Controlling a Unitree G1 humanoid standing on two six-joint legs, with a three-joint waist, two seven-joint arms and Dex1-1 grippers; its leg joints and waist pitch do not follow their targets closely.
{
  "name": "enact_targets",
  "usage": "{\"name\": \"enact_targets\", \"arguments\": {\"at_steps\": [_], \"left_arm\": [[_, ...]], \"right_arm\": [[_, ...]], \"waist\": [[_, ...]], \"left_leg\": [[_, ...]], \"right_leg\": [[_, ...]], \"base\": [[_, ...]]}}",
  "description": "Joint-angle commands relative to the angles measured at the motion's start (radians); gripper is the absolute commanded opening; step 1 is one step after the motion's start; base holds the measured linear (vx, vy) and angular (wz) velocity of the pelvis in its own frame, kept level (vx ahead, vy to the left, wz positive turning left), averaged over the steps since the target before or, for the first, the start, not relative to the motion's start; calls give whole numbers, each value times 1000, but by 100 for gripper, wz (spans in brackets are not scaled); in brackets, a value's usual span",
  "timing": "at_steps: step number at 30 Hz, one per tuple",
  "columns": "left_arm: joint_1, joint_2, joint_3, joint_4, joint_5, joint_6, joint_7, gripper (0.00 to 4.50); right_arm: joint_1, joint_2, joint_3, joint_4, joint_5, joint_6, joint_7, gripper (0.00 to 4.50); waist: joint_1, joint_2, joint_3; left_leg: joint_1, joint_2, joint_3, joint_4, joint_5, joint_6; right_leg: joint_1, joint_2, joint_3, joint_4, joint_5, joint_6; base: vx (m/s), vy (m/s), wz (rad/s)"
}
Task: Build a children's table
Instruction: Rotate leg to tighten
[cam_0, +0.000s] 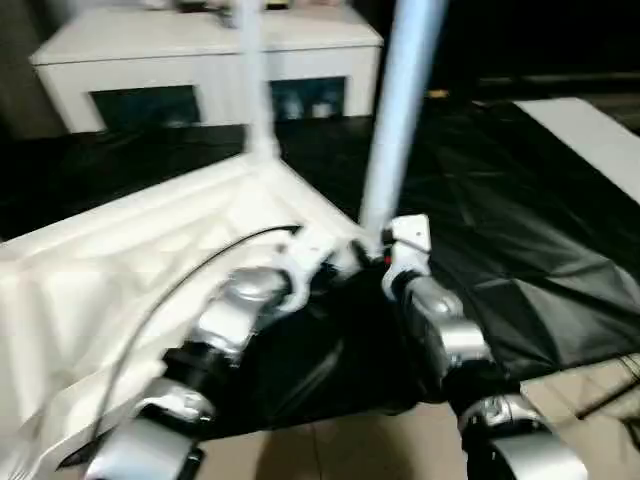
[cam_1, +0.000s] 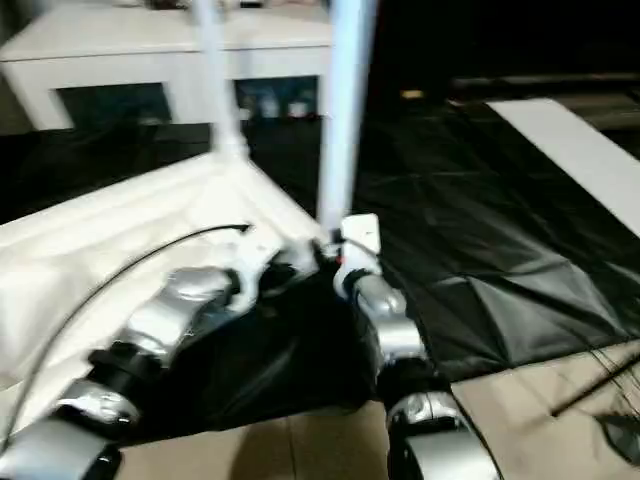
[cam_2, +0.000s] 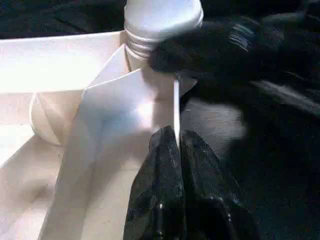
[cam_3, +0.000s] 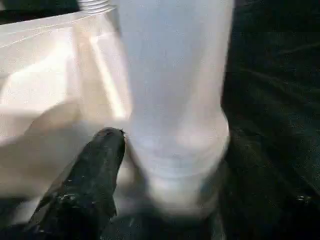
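Observation:
The white tabletop (cam_0: 120, 260) lies underside up on the black mat, its ribs showing. One white leg (cam_0: 255, 80) stands upright in the far corner socket. A second leg (cam_0: 400, 110) stands at the near corner, its threaded base (cam_2: 160, 25) at the socket. My right gripper (cam_0: 385, 252) is opening around the bottom of this leg; one black finger (cam_3: 97, 175) is at its side, the other is hidden behind it. My left gripper (cam_2: 176, 145) is shut on the tabletop's thin rim (cam_2: 176, 100) right beside that corner.
A white cabinet with glass doors (cam_0: 200, 60) stands behind the tabletop. The black mat (cam_0: 520, 230) spreads to the right, with a white panel (cam_0: 590, 130) on it. Tiled floor (cam_0: 570, 380) and loose cables (cam_1: 600, 390) lie at the near right.

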Motion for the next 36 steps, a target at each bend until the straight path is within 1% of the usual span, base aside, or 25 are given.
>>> {"name": "enact_targets", "arguments": {"at_steps": [1, 2, 4, 5, 6, 7, 8, 9, 10, 11, 12, 13, 14, 16, 17, 20, 22, 23, 27, 28, 29, 33, 34, 36], "left_arm": [[34, 9, 3, 3, 4, -15, -5, 0], [47, 36, -16, -16, 12, -44, -49, 0], [58, 52, -25, -27, 11, -58, -83, 0], [72, 72, -35, -42, 3, -81, -133, 0], [80, 83, -38, -50, -3, -96, -164, 0], [89, 99, -44, -61, -11, -102, -203, 0], [101, 118, -52, -76, -24, -114, -253, 0], [106, 126, -55, -84, -30, -116, -275, 0], [116, 147, -62, -104, -47, -115, -328, 0], [116, 147, -62, -104, -47, -115, -328, 0], [127, 170, -71, -131, -60, -105, -380, 0], [129, 177, -74, -138, -63, -103, -394, 0], [133, 191, -78, -152, -68, -101, -424, 0], [135, 198, -79, -158, -71, -101, -440, 0], [135, 202, -78, -168, -79, -93, -459, 0], [136, 204, -77, -176, -85, -85, -479, 0], [137, 205, -78, -180, -88, -81, -484, 0], [137, 205, -78, -184, -89, -77, -488, 0], [136, 204, -78, -187, -90, -72, -490, 0], [134, 203, -76, -187, -88, -71, -492, 0], [134, 203, -74, -187, -87, -69, -492, 0], [134, 203, -73, -187, -87, -68, -493, 0], [132, 202, -72, -186, -86, -68, -492, 0], [131, 202, -71, -185, -86, -67, -491, 0]], "right_arm": [[-8, -3, 22, -15, 5, 5, 51, 378], [-4, -43, 15, -37, 20, 10, 104, 387], [4, -76, 21, -57, 27, 13, 164, 387], [20, -128, 38, -89, 33, 15, 259, 387], [32, -161, 51, -109, 34, 15, 317, 387], [46, -202, 63, -136, 42, 15, 391, 387], [62, -243, 72, -164, 50, 16, 473, 387], [68, -260, 76, -174, 53, 15, 507, 387], [82, -304, 89, -197, 58, 8, 591, 387], [82, -304, 89, -197, 58, 8, 591, 387], [91, -341, 99, -209, 64, 3, 662, 387], [93, -349, 100, -211, 66, 3, 678, 387], [95, -367, 105, -215, 74, 4, 715, 387], [96, -376, 109, -218, 78, 5, 736, 387], [96, -380, 115, -224, 88, 12, 767, 387], [98, -373, 132, -228, 95, 16, 808, 387], [96, -366, 139, -221, 86, 6, 812, 387], [92, -359, 140, -214, 84, 5, 817, 387], [76, -340, 152, -179, 63, -12, 810, 387], [67, -336, 153, -163, 58, -17, 802, 354], [60, -335, 154, -152, 54, -21, 791, 354], [54, -333, 152, -142, 54, -26, 781, 351], [47, -332, 149, -132, 52, -29, 774, 311], [43, -334, 151, -120, 38, -44, 776, 313]], "waist": [[8, -10, -54], [6, -11, -53], [5, -11, -54], [7, -10, -54], [11, -9, -55], [14, -5, -57], [16, -7, -58], [18, -8, -58], [21, -3, -58], [21, -3, -58], [24, -4, -59], [25, -5, -59], [25, -4, -58], [27, -5, -56], [28, -5, -55], [29, -6, -56], [29, -6, -56], [29, -9, -57], [30, -9, -59], [30, -8, -59], [30, -10, -59], [31, -9, -59], [31, -9, -59], [31, -9, -60]], "left_leg": [[-8, 24, -7, -81, -225, 29], [-4, 25, -4, -78, -226, 36], [-8, 26, -4, -78, -213, 43], [-4, 27, -2, -75, -208, 52], [-3, 27, -1, -73, -195, 62], [-2, 29, 0, -71, -167, 70], [-2, 28, 1, -68, -155, 83], [-3, 28, 2, -68, -151, 90], [-1, 29, 2, -67, -143, 97], [-1, 29, 2, -67, -143, 97], [-1, 30, 3, -65, -136, 103], [0, 31, 3, -64, -141, 105], [0, 31, 4, -65, -147, 104], [0, 33, 4, -66, -164, 99], [5, 34, 5, -67, -182, 93], [4, 35, 3, -68, -188, 86], [2, 35, 3, -68, -181, 85], [2, 34, 3, -67, -170, 86], [1, 32, 3, -64, -133, 94], [1, 32, 4, -64, -133, 95], [1, 32, 4, -64, -137, 96], [1, 31, 4, -64, -136, 91], [1, 31, 4, -64, -133, 91], [2, 31, 4, -63, -134, 91]], "right_leg": [[48, -45, 27, -73, -244, -183], [46, -43, 28, -72, -232, -203], [50, -44, 28, -71, -218, -209], [47, -43, 28, -70, -200, -217], [48, -41, 28, -69, -173, -225], [49, -41, 28, -63, -129, -236], [51, -40, 27, -60, -96, -248], [52, -39, 26, -59, -85, -252], [50, -40, 26, -57, -69, -265], [50, -40, 26, -57, -69, -265], [50, -40, 26, -53, -53, -282], [50, -40, 25, -53, -54, -289], [49, -40, 25, -54, -60, -292], [49, -41, 25, -55, -80, -297], [46, -41, 26, -57, -101, -296], [47, -41, 26, -55, -112, -293], [47, -42, 26, -55, -108, -292], [48, -42, 26, -53, -96, -292], [49, -42, 25, -49, -63, -299], [49, -42, 25, -49, -61, -302], [49, -42, 25, -50, -67, -300], [50, -42, 25, -50, -75, -295], [50, -43, 25, -49, -72, -296], [50, -42, 25, -49, -72, -297]], "base": [[0, 0, 0], [0, 0, 0], [0, 0, 0], [0, 0, 0], [0, 0, 0], [0, 0, 0], [0, 0, 0], [0, 0, 0], [0, 0, 0], [0, 0, 0], [0, 0, 0], [0, 0, 0], [0, 0, 0], [0, 0, 0], [0, 0, 0], [0, 0, 0], [0, 0, 0], [0, 0, 0], [0, 0, 0], [0, 0, 0], [0, 0, 0], [0, 0, 0], [0, 0, 0], [0, 0, 0]]}}
